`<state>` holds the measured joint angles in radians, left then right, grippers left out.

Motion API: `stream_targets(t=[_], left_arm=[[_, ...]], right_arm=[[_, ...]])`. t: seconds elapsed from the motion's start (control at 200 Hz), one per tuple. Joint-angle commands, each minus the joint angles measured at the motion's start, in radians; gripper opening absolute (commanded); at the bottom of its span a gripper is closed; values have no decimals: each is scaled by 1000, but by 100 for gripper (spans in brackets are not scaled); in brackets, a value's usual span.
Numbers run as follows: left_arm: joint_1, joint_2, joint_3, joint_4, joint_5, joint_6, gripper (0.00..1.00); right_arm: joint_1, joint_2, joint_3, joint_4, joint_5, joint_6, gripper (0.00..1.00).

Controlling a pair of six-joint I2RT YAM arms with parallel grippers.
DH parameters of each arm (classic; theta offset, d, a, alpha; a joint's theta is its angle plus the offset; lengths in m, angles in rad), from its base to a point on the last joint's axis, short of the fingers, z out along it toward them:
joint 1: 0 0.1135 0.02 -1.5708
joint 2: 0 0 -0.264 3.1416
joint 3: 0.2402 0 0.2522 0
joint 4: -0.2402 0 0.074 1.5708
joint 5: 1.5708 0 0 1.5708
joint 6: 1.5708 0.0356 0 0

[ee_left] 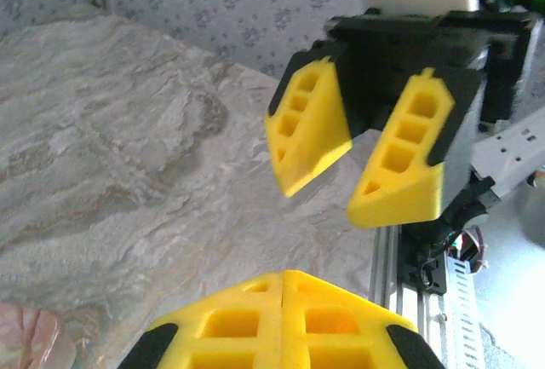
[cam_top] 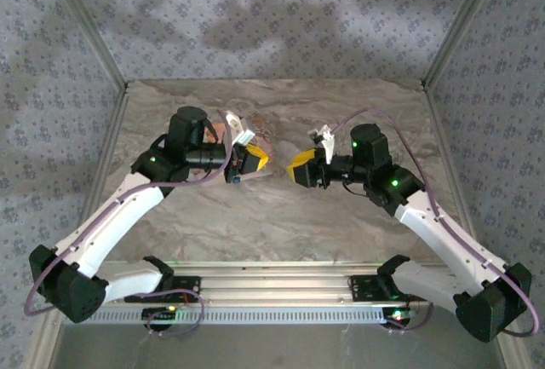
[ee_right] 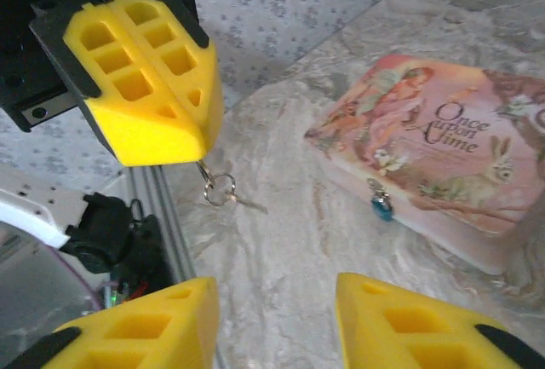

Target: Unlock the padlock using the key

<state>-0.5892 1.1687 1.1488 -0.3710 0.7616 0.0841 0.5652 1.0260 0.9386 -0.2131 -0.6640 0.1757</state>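
Left jaws clamp the key [ee_right: 204, 173]; right jaws, apart, should take hold of it before insertion.

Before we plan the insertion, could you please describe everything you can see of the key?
The key is a thin silvery metal piece, its top pinched between the shut yellow fingers of the left end effector. A small wire ring hangs from its lower end, with a second thin sliver sticking out toward the pink box. It seems to hang above the marble-look table, touching nothing else; its teeth are too small to see.
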Motion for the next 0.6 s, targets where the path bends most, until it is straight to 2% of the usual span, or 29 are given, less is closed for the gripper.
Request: stream_targets(t=[0.0, 0.085, 0.33, 0.595], left_arm=[[8, 8, 76, -103, 92, 91, 0], [10, 31, 109, -141, 149, 111, 0], [30, 96, 168, -192, 244, 92, 0], [31, 126, 189, -230, 293, 109, 0]], right_arm=[[30, -24, -13, 72, -44, -2, 36], [61, -13, -13, 90, -12, -6, 35], [139, 49, 54, 60, -42, -29, 33], [144, 72, 61, 77, -28, -25, 26]])
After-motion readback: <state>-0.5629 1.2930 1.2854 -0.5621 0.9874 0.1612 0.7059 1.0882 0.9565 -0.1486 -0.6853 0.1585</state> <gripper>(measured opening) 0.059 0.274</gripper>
